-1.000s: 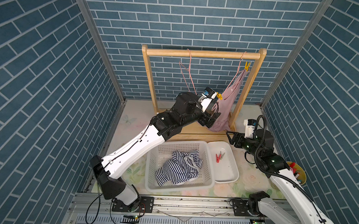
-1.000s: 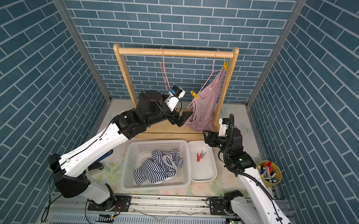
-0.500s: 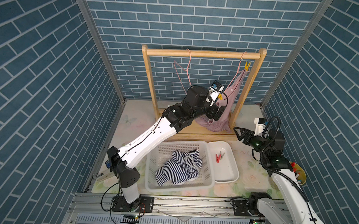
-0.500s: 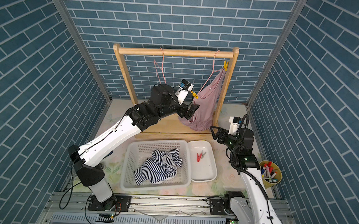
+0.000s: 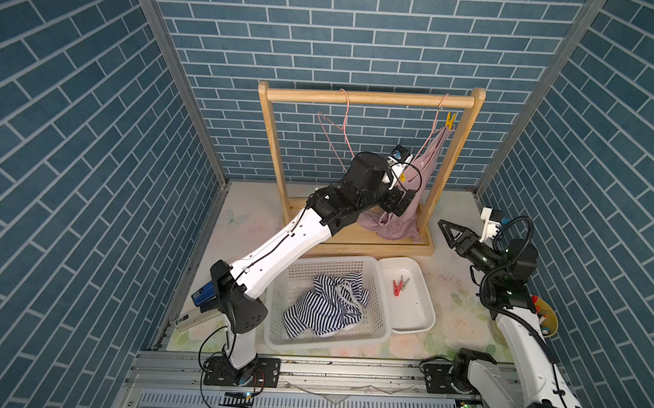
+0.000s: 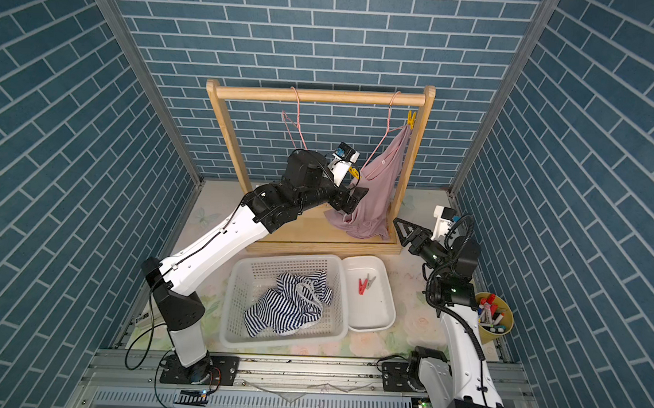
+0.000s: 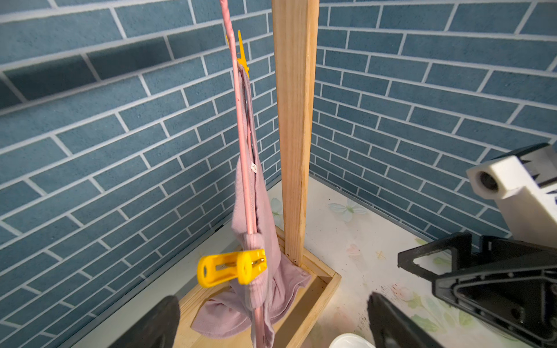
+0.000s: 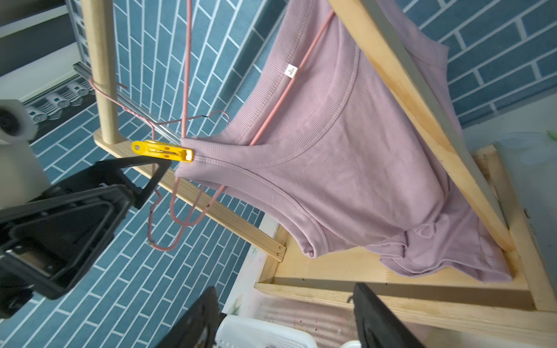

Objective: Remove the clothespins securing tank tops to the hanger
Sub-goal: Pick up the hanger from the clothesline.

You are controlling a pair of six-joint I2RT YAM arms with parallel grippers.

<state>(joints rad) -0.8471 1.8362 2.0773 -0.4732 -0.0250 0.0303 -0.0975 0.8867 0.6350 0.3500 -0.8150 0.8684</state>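
Wooden garment rack (image 5: 368, 98) at back, standing on floral table mat (image 5: 456, 328). White perforated basket (image 5: 334, 259) in front, white tray (image 5: 411, 314) just beside. Yellow cup of markers (image 6: 496, 335) near mat edge. Blue brick-pattern walls (image 5: 363, 36) around.

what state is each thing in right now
pink tank top, hung up, pinned
striped tank top, crumpled in the basket
upper yellow clothespin, clipped on
lower yellow clothespin, clipped on
red clothespin, loose in the tray
grey clothespin, loose in the tray
spare hanger, bare
left gripper, open, empty
right gripper, open, empty
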